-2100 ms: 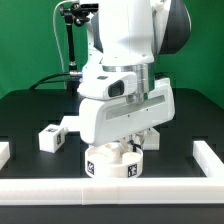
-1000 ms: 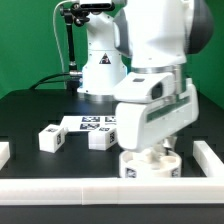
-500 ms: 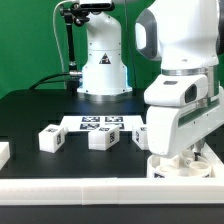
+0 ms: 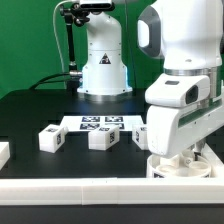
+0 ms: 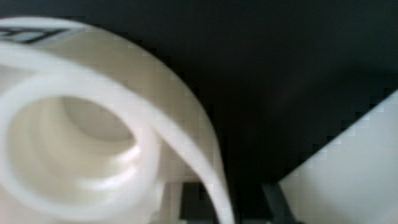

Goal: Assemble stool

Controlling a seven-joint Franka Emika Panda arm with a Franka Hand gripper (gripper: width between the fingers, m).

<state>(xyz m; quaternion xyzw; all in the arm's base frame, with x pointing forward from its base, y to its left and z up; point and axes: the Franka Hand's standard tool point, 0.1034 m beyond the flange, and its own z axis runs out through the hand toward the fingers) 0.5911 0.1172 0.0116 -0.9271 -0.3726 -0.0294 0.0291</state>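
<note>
Shifted from six o'clock two seconds ago, the stool seat (image 4: 178, 166) now sits at five o'clock on the counter (image 4: 30, 112), exterior view. The end effector (image 5: 226, 203) pinches its thin rim.

The exterior view stands in front of the table (image 4: 30, 110), a little above it, and faces the arm's base (image 4: 103, 60) at the back; the rail (image 4: 100, 190) lies nearest to it. The wrist view looks at the seat (image 5: 107, 120) from very near, blurred. Both views share this seat (image 4: 170, 168) and the white side rail, at the exterior view's right.
</note>
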